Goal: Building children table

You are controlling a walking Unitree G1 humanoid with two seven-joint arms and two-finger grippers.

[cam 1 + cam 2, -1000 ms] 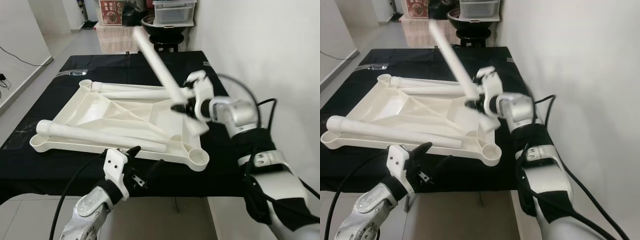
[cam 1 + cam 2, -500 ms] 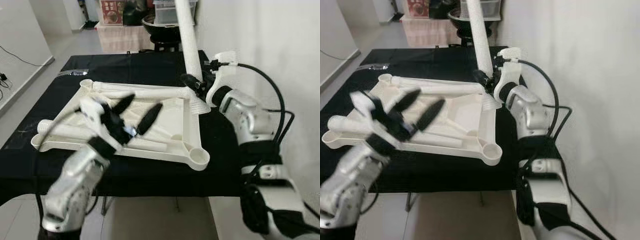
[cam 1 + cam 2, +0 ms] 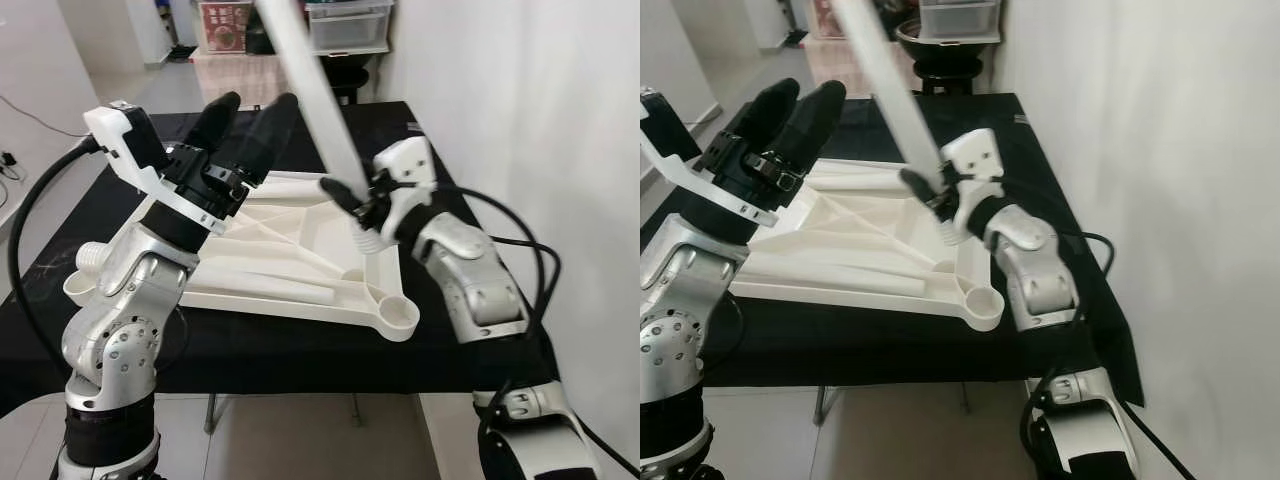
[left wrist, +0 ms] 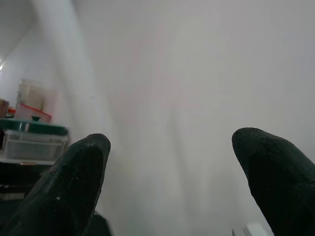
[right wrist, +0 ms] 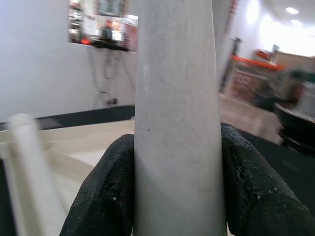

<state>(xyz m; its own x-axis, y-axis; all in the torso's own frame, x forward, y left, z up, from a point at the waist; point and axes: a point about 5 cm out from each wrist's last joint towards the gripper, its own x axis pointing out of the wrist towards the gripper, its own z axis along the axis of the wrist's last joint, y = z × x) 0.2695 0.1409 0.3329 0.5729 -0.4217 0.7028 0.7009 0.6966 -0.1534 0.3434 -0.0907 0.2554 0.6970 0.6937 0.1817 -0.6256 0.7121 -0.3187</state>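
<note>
An upside-down white plastic tabletop (image 3: 300,240) lies on the black-covered table (image 3: 420,330). My right gripper (image 3: 350,200) is shut on a long white table leg (image 3: 310,90) that slants up and to the left above the tabletop's right side; the black fingers (image 5: 108,187) clamp it from both sides. The leg's threaded lower end (image 3: 368,240) hangs just over the tabletop's right rim. My left gripper (image 3: 250,125) is raised high over the tabletop's left half, open, fingers (image 4: 78,182) pointing up toward the leg with nothing between them. Three more legs (image 3: 270,290) lie in the tabletop.
A white wall (image 3: 520,100) runs close along the table's right side. Beyond the table's far end stand a black bowl-shaped stool (image 3: 345,75), a clear storage box (image 3: 350,25) and cardboard boxes (image 3: 225,25). An empty round corner socket (image 3: 397,316) sits at the tabletop's near right.
My left arm has risen from in front of the tabletop to high above it. The right gripper tilted the leg from upright to slanting left and moved slightly nearer.
</note>
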